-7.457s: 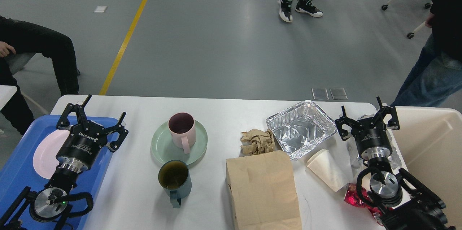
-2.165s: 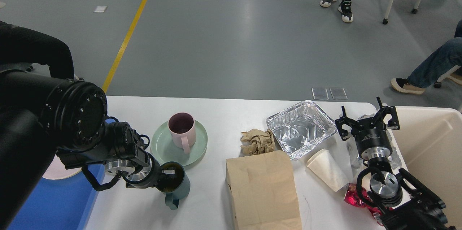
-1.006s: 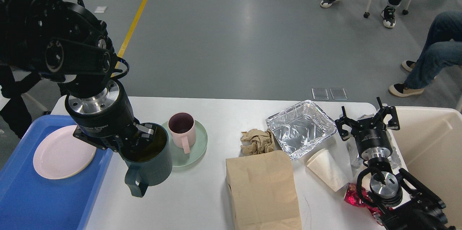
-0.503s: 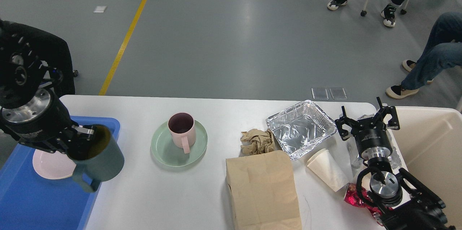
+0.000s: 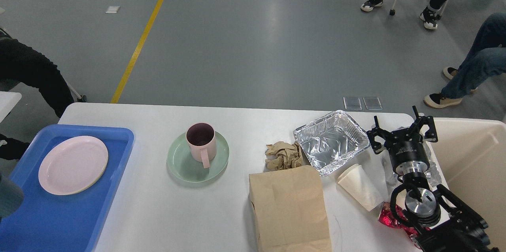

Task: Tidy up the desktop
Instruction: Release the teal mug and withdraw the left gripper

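Note:
The white desktop (image 5: 158,212) holds a pink mug (image 5: 201,141) standing on a green saucer (image 5: 185,165). To the right lie crumpled brown paper (image 5: 282,156), a foil tray (image 5: 332,141), a flat brown paper bag (image 5: 290,208), a tipped white paper cup (image 5: 359,190) and a red wrapper (image 5: 385,216). My right gripper (image 5: 401,132) stands open at the right end, just right of the foil tray, holding nothing. My left gripper is out of view. Only a sliver of a dark teal mug (image 5: 8,200) shows at the left edge.
A blue tray (image 5: 59,220) at the left holds a pink plate (image 5: 73,165). A beige bin (image 5: 470,165) stands off the table's right end. Crumpled clear plastic (image 5: 433,173) lies behind my right wrist. People sit beyond the table on both sides.

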